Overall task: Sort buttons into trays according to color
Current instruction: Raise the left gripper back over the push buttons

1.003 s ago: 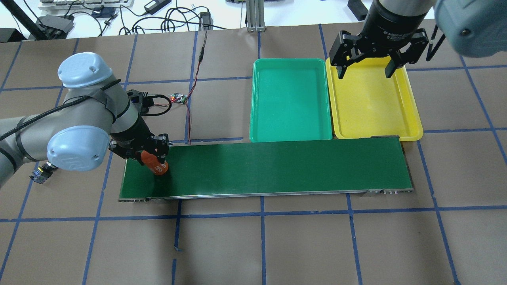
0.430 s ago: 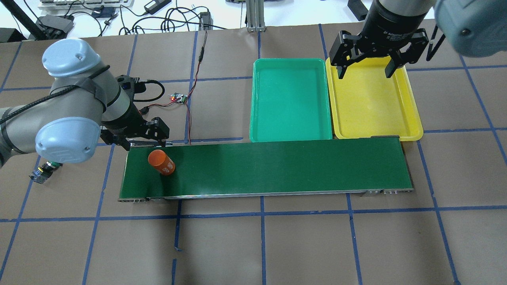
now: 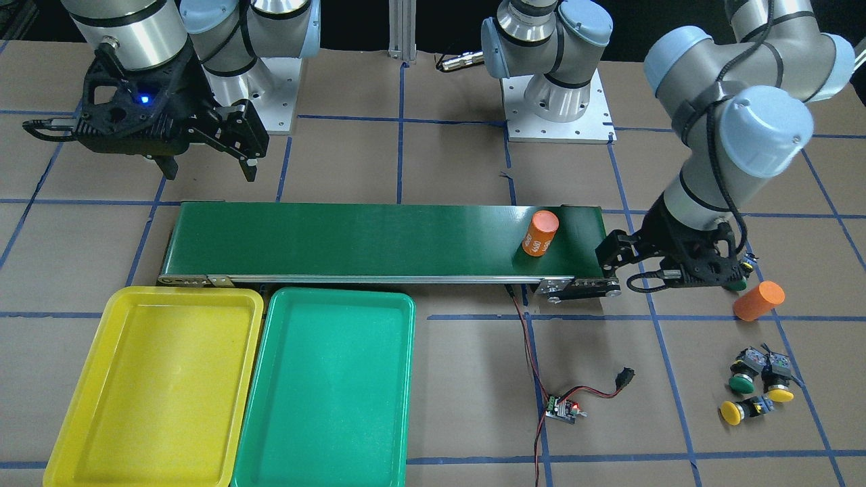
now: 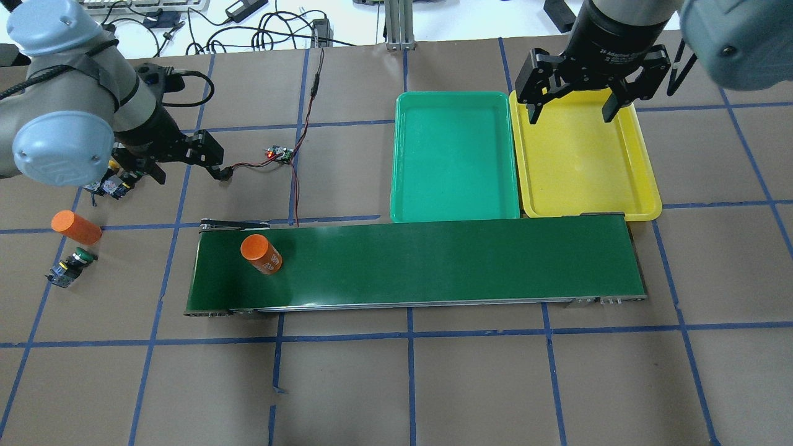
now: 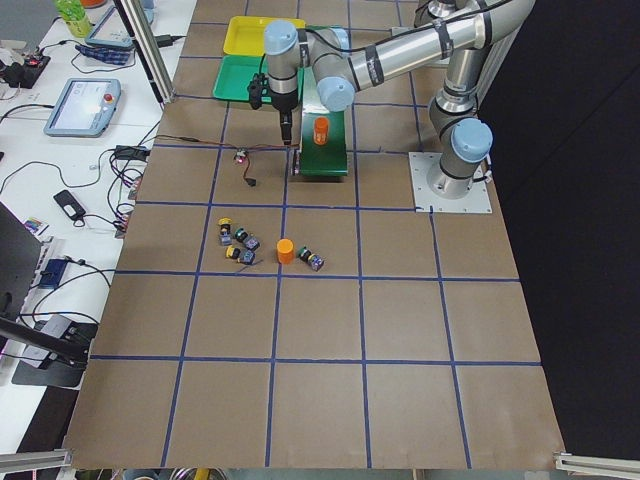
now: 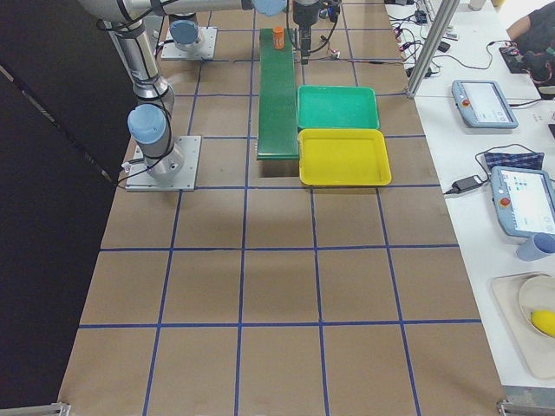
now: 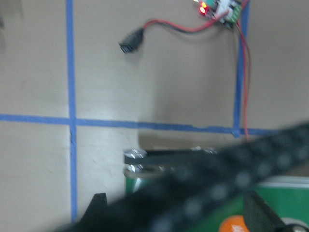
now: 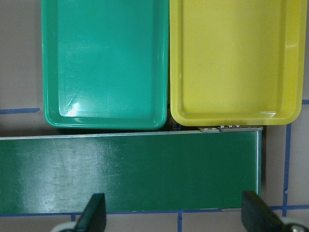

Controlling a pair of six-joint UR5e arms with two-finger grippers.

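Note:
Three buttons lie in a cluster on the table: one green (image 3: pixel 741 380) and two yellow (image 3: pixel 778 389) (image 3: pixel 733 411). A fourth, green button (image 4: pixel 78 256) lies apart beside an orange cylinder (image 4: pixel 75 227). The green tray (image 4: pixel 455 158) and the yellow tray (image 4: pixel 582 161) sit side by side behind the belt, both empty. My left gripper (image 4: pixel 189 168) is open and empty above the table, past the belt's far left corner, short of the cluster. My right gripper (image 4: pixel 573 111) is open and empty high over the belt's right part.
A long dark-green conveyor belt (image 4: pixel 433 260) runs in front of the trays. A second orange cylinder (image 4: pixel 261 254) stands near its left end. A small controller board (image 4: pixel 279 153) with red and black wires lies behind the belt.
My left gripper let go of the orange cylinder on the belt, opened, and moved away to the far left. The cylinder has shifted a little to the right. The right arm has not moved.

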